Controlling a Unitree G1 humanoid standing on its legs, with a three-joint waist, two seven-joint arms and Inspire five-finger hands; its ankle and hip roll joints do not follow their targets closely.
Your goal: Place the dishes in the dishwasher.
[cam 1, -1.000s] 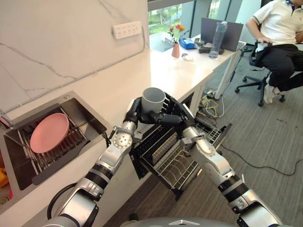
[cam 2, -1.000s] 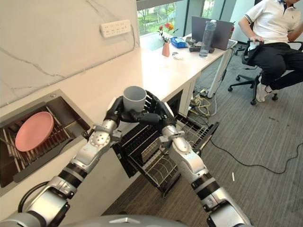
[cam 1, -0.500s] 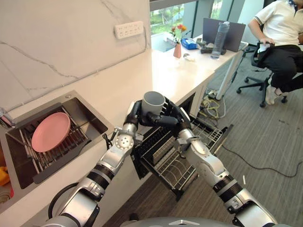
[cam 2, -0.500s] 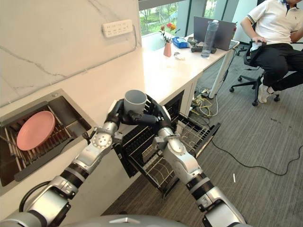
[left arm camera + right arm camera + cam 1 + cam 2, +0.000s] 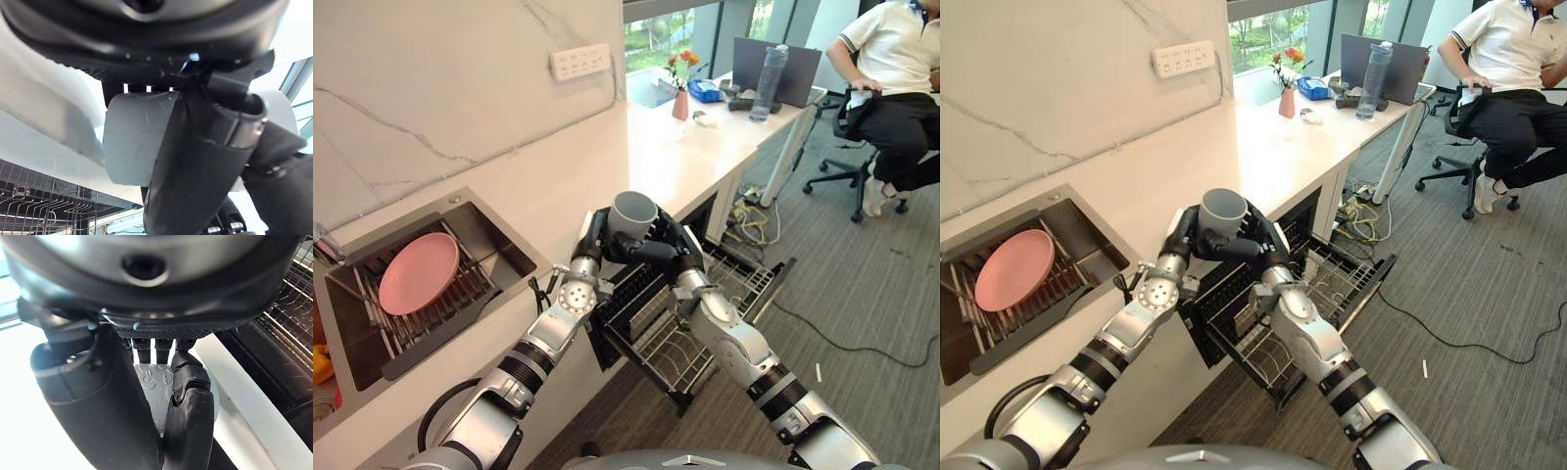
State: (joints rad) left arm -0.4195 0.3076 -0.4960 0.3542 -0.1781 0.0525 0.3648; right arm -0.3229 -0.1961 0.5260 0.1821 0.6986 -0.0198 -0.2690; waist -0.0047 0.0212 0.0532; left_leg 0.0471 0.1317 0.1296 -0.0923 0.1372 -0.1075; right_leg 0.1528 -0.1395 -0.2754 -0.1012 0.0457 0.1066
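Fingers of my left hand are wrapped round a grey cup (image 5: 633, 213), held upright above the counter's front edge. My left hand (image 5: 594, 235) grasps it from the sink side, its thumb and fingers curled against the cup's wall; in the left wrist view the cup (image 5: 134, 139) sits pressed between my dark thumb and the palm. My right hand (image 5: 668, 245) is held open at the cup from the opposite side, thumb laid across the front of it; the right wrist view shows a pale, patterned surface (image 5: 155, 394) with my fingers still spread around it.

Directly below the cup, the dishwasher (image 5: 607, 338) stands open under the counter, its wire racks (image 5: 680, 348) pulled out over the grey carpet (image 5: 862, 294). The racks look bare of dishes where I can see them.

To my left, a pink plate (image 5: 418, 272) leans on the ribbed grid of the sunken sink (image 5: 499, 240), well apart from the cup. The white counter (image 5: 656, 157) runs on toward a window, past a wall socket strip (image 5: 580, 61). At its far end stand a small vase of flowers (image 5: 680, 98), a blue box (image 5: 702, 90), a clear water bottle (image 5: 770, 69) and an open laptop (image 5: 803, 73). Beyond that, a person (image 5: 891, 69) in a white shirt and dark trousers sits on an office chair.
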